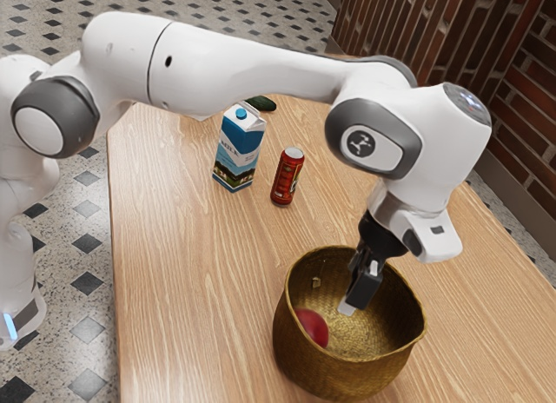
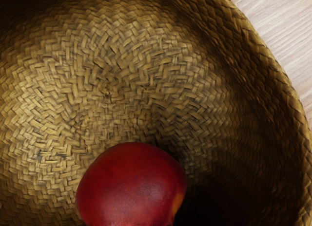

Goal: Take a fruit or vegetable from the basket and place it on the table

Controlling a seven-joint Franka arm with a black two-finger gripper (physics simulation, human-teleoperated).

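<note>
A smooth red fruit [image 2: 129,187] sits in the woven basket [image 1: 347,373]; whether my claw [image 1: 351,302] is open, I can't tell. The exterior view adds a boxy milk carton [image 1: 238,149] beyond the basket.

Inside basket [image 1: 334,377], red fruit [image 1: 314,328]: near wall hiding part, wrist view's lower edge cropping it | well beyond basket, green vegetable [image 1: 261,102]: partly hiding | beyond basket, can [image 1: 287,177]: fine print blurring
</note>
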